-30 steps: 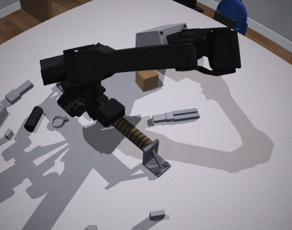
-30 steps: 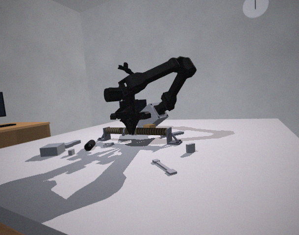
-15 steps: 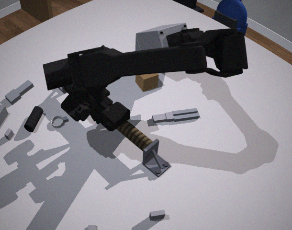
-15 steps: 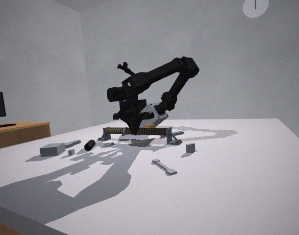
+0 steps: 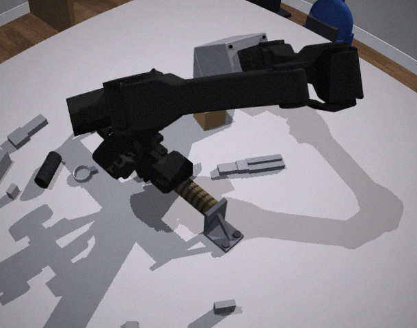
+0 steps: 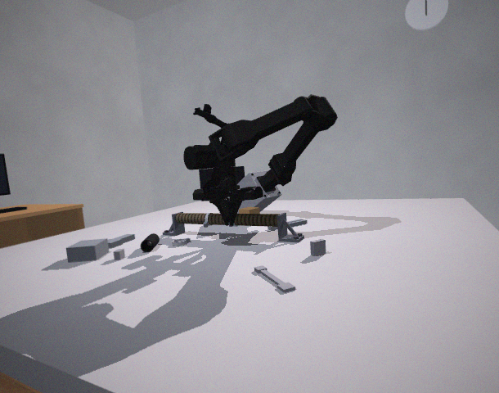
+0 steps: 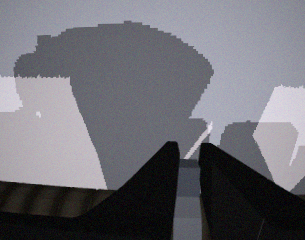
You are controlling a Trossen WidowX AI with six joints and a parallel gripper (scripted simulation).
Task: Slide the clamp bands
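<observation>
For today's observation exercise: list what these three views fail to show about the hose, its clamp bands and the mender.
- Mender: inside the hose, unseen in every view.
- Hose's left part: top view, covered by the gripper and arm.
- Band gripped between the fingers: wrist view shows only a grey strip.
- Other band: exterior view, too small to judge squareness.

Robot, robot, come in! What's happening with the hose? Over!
Gripper shut on a clamp band. Hose held between two brackets, second band nearby. Nothing blocking. Over.
</observation>
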